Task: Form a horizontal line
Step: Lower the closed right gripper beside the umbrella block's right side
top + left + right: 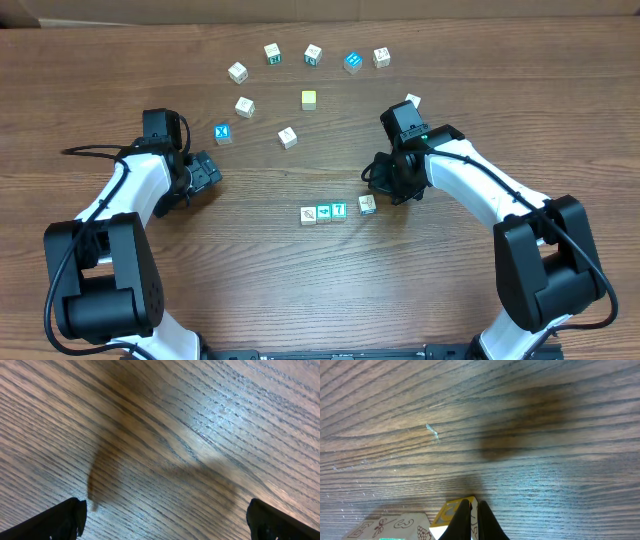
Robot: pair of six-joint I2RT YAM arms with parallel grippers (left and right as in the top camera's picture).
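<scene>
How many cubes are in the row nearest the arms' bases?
4. Three sit side by side: a white cube, a teal cube, the teal 7 cube; the fourth cube stands slightly apart beside the right gripper. None seems hidden.

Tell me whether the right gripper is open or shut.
Shut: the right gripper shows its fingertips closed together in the wrist view, leaving only a sliver of gap.

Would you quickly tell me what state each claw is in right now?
Left claw: open, holding nothing.
Right claw: closed, fingers together, no cube gripped.
</scene>
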